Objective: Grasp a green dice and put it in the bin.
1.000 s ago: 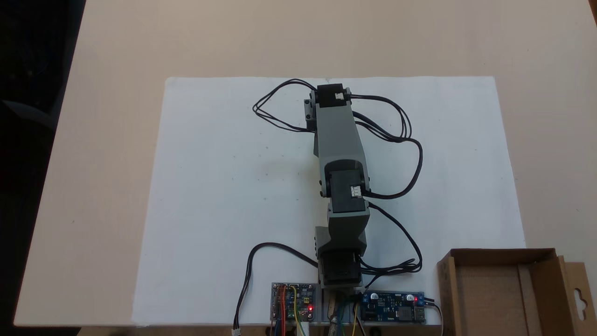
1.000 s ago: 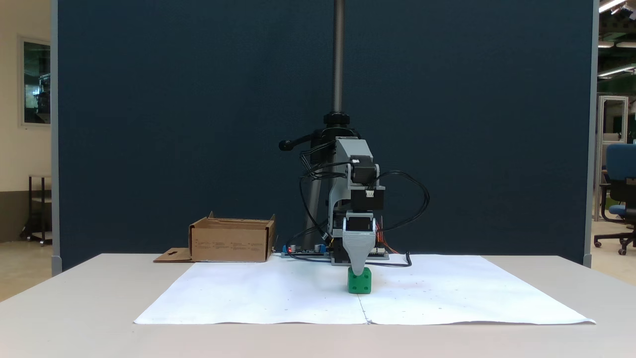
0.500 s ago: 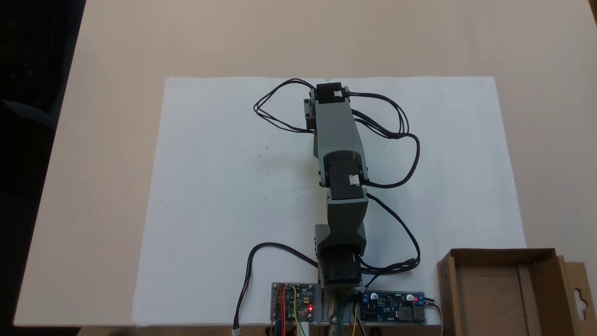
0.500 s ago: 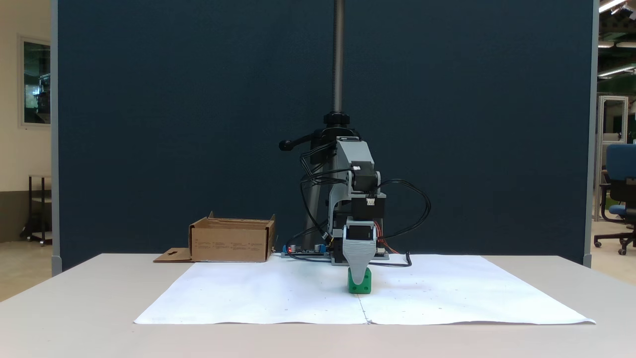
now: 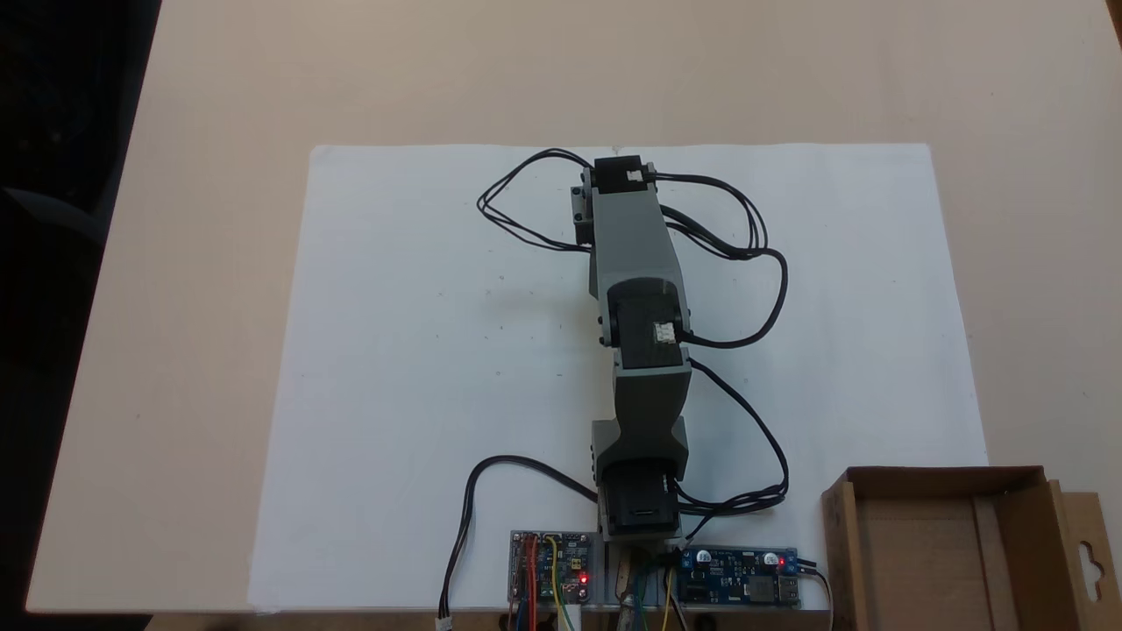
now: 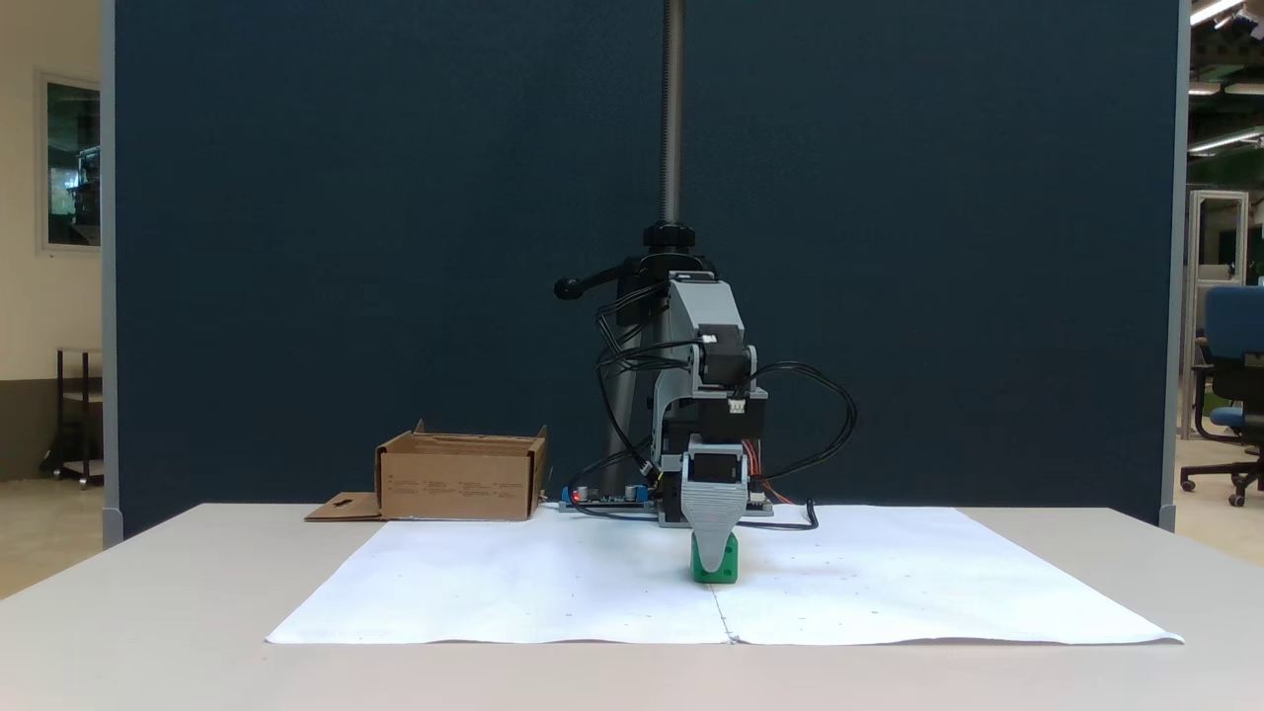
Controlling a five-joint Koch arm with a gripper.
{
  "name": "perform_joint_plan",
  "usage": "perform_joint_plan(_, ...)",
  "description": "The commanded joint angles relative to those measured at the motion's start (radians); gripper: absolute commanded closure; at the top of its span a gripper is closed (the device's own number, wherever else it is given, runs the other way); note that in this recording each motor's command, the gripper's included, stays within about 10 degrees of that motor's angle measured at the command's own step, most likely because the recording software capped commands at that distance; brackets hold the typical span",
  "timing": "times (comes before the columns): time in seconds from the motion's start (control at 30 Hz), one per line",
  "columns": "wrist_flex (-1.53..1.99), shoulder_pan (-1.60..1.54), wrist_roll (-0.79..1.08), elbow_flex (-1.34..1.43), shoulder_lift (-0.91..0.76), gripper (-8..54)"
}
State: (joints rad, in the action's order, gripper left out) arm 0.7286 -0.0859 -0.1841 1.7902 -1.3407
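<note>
Now, line by line:
Tool point(image 6: 714, 565): pointing down over the green dice point(image 6: 726, 569); one grey jaw faces the camera, so whether it grips cannot be told.
Green dice: on the white paper point(image 6: 494, 583), mid-bench point(image 6: 148, 632).
Bin point(image 6: 459, 481): well apart, beside the circuit boards point(image 5: 741, 588).
</note>
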Motion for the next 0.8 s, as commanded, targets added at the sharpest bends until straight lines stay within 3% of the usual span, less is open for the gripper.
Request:
perform_joint_plan(0.0,-0.006,-0.009,-0.048,-0.031,-0.017,5.8)
perform_joint_plan(0.63,-0.020,0.015,-0.046,-0.044,0.026,7.5)
perform_joint_plan(0.77,-0.020,0.021,-0.046,-0.044,0.026,10.7)
